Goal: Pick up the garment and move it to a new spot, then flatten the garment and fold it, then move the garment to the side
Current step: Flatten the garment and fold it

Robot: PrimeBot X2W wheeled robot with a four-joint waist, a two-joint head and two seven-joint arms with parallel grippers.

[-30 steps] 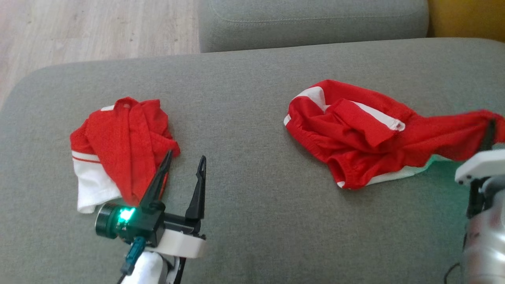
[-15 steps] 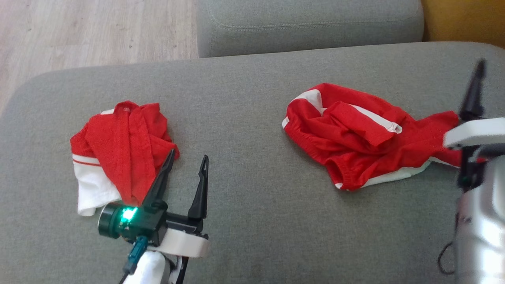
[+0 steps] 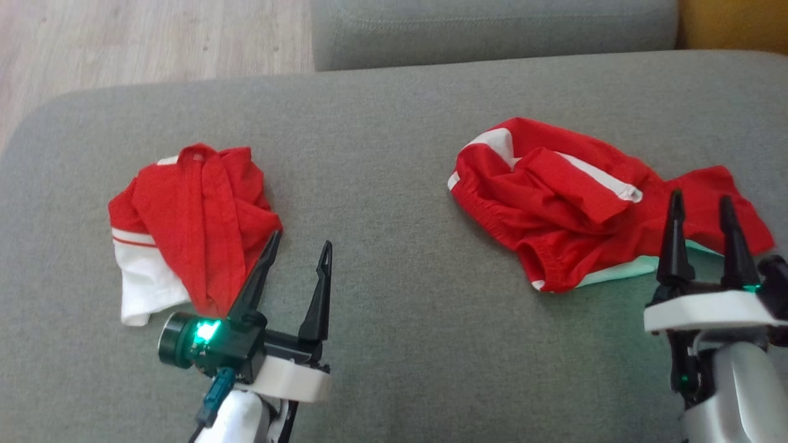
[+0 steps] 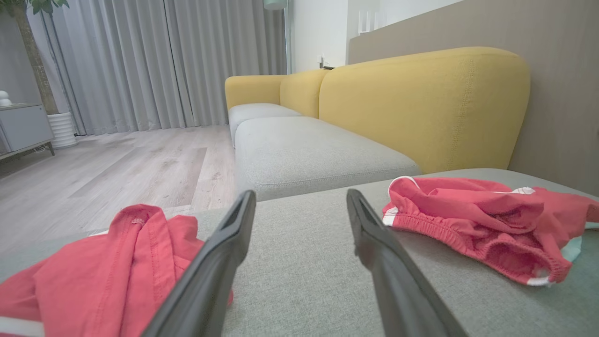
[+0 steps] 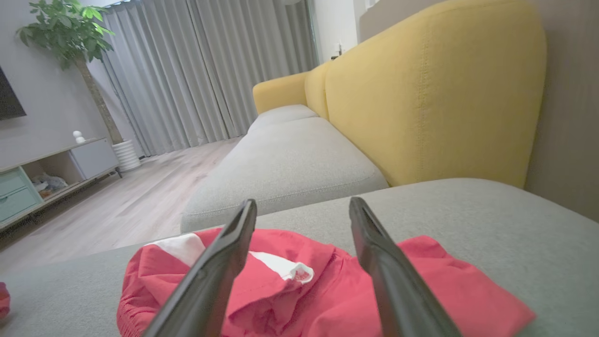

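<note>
A crumpled red garment (image 3: 572, 203) (image 4: 472, 220) (image 5: 304, 299) with white stripes and an elastic waistband lies on the right half of the grey seat cushion (image 3: 381, 154). My right gripper (image 3: 700, 197) (image 5: 302, 204) stands open just over its near right end, with nothing between the fingers. A second red-and-white garment (image 3: 191, 227) (image 4: 117, 262) lies bunched on the left half. My left gripper (image 3: 301, 239) (image 4: 300, 194) is open beside its right edge, low over the cushion; its left finger overlaps the cloth's edge in the head view.
Wooden floor (image 3: 154, 37) lies beyond the cushion's far left edge. Another grey seat cushion (image 3: 492, 27) adjoins at the back, and a yellow backrest (image 3: 732, 24) (image 4: 421, 103) rises at the far right. Bare cushion separates the two garments.
My right gripper opened and let go of the garment's right end, which dropped flat onto the cushion. The gripper swung to the left and nearer. The left arm stayed put.
</note>
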